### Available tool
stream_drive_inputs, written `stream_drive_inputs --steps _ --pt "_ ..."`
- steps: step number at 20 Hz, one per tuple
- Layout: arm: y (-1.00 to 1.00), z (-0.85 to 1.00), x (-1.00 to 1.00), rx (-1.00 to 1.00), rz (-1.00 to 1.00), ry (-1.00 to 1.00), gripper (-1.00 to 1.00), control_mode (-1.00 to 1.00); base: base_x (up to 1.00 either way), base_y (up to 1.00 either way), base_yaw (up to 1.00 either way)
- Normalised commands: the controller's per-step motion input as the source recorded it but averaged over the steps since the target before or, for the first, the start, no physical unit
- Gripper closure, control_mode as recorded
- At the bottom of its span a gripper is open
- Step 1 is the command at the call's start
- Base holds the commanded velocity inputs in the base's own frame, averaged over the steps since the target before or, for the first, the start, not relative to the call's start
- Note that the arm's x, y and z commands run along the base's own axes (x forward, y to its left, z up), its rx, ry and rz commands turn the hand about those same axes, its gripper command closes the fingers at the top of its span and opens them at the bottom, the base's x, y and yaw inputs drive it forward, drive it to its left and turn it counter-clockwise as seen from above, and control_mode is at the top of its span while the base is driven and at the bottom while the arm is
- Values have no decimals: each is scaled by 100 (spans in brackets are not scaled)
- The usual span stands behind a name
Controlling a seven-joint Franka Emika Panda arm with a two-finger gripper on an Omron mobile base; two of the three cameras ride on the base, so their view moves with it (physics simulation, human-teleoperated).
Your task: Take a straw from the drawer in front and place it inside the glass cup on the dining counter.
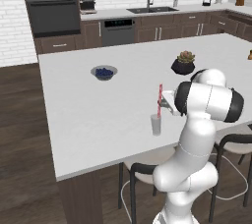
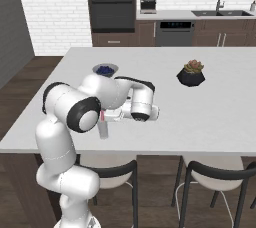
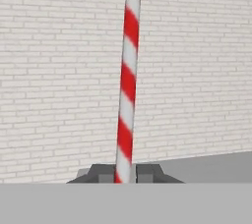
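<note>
The hand [image 3: 125, 175] grips a thin red-and-white striped straw [image 1: 160, 99] upright over a small clear glass tumbler [image 1: 156, 124].

In the hand view the two dark fingers [image 3: 147, 173] are clamped on the straw's lower end, and the straw rises nearly vertical against a white brick wall [image 3: 197, 70]. From the left base view the straw stands directly above the tumbler, its lower end at about the rim; whether it reaches inside cannot be told. The tumbler stands on the large white tabletop [image 1: 98, 115] near its front edge, well apart from a grey bowl of blue fruit [image 1: 104, 72] and a small dark-potted succulent [image 1: 183, 64].
</note>
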Motion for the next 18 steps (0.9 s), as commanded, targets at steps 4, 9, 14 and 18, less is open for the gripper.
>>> stream_drive_inputs --steps 4,9,14,18 --pt "0 0 -4 0 0 0 100 -100 0 0 0" --pt "0 2 -16 0 1 0 100 -100 0 0 0" --pt "0 6 0 0 2 0 100 -100 0 0 0" --pt "0 -1 4 0 4 0 100 -100 0 0 0"
